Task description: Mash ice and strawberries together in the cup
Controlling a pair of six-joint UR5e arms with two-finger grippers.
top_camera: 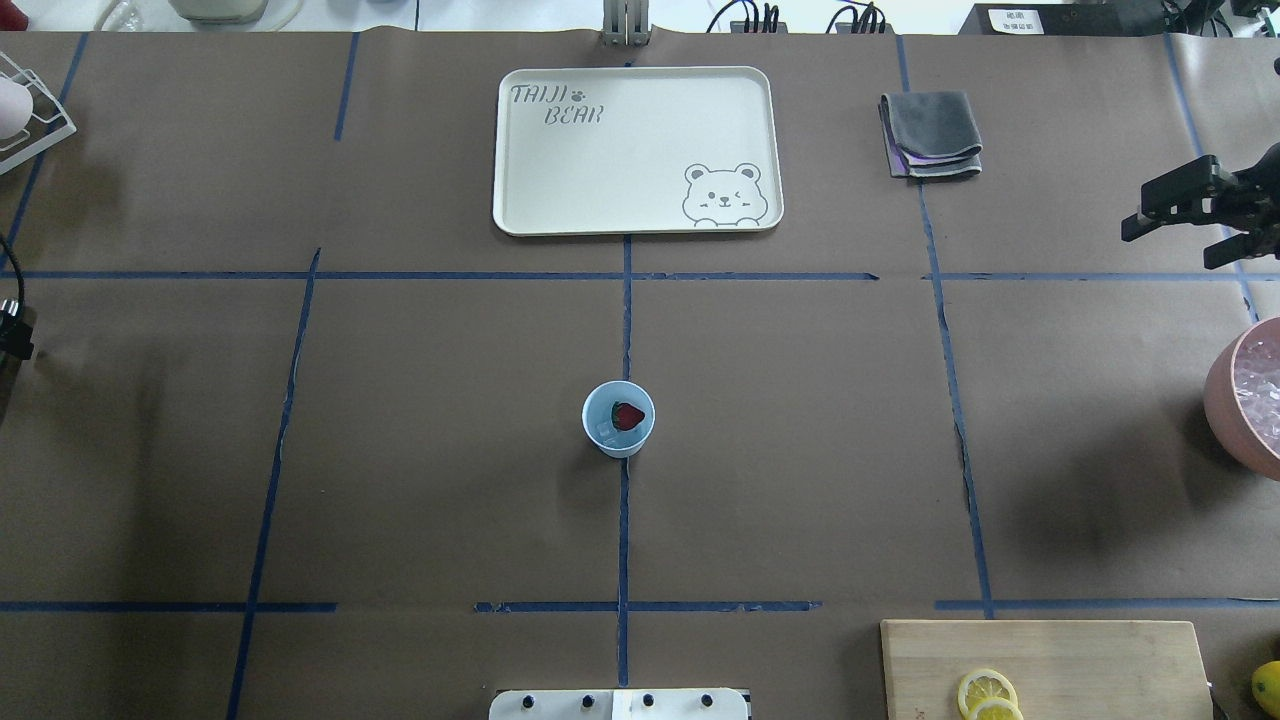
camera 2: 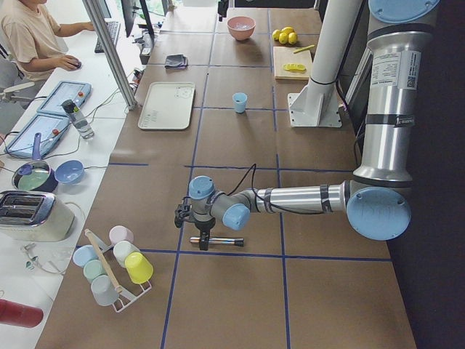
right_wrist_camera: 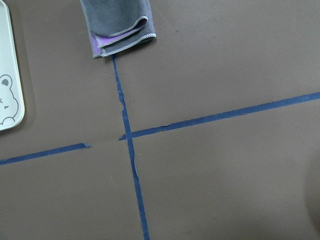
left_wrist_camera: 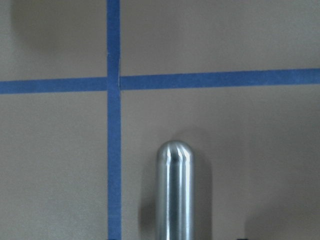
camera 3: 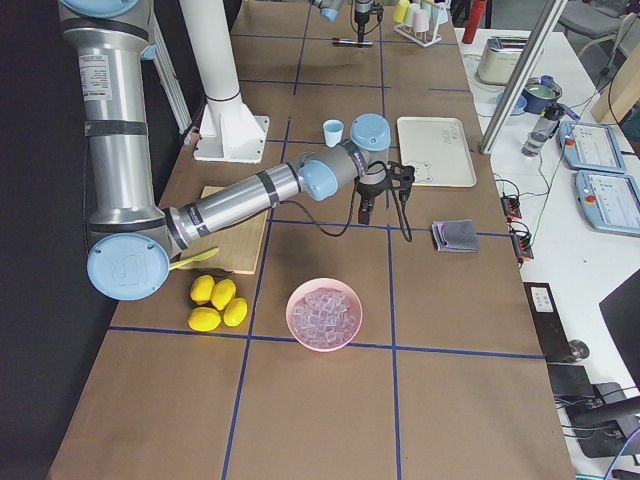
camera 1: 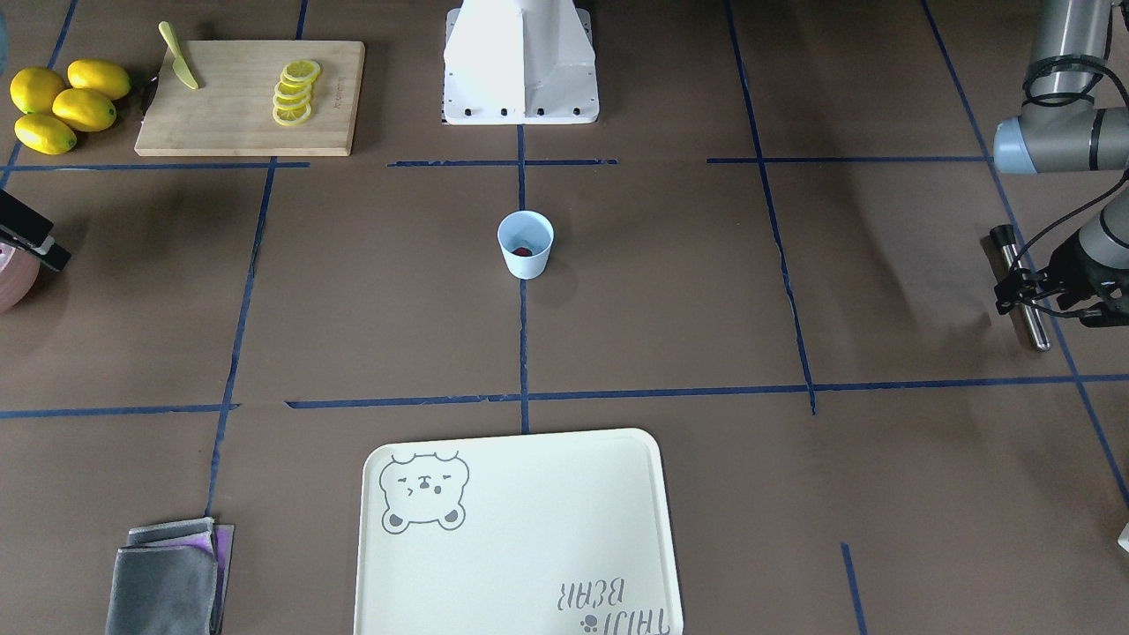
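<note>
A: Quick rundown, big to small?

B: Brown bench point(top_camera: 400, 450) w/ blue tape grid. Right arm point(camera 3: 240, 200) reaches out low over it on the robot's right; left arm point(camera 2: 298, 198) stretches out low at the far left end.

A: Claws?

B: Right claw point(camera 3: 385, 225) hangs above the bench, fingers spread, nothing btwn them. It's past the pink bowl point(camera 3: 300, 335), near the folded grey towel point(top_camera: 930, 135). Left claw point(camera 1: 1028, 298) is down over a steel rod point(left_wrist_camera: 175, 195) lying flat on the bench, fingers either side of it. It doesn't actually pinch the rod.

A: Other stuff?

B: Cream bear tray point(top_camera: 600, 170) on the operators' side, ctr. Wooden board point(camera 1: 238, 106) by the robot's base, right side, w/ a row of lemon slices point(camera 1: 295, 93) and a yellow-green knife point(camera 1: 179, 66) on it. Four whole lemons point(camera 1: 66, 104) just beside the board.

A: And the cup?

B: Pale-blue cup point(camera 1: 527, 263) stands upright at bench ctr, right on the tape line, well apart from both claws.

A: Contents?

B: One dark-red strawberry point(top_camera: 627, 416) sits at the bottom, toward the tray side. Pale clear bits next to it, too faint to call for sure.

A: Ice?

B: Ice point(camera 3: 323, 308) fills the pink bowl at the bench's right edge: heap of clear, whitish chunks.
</note>
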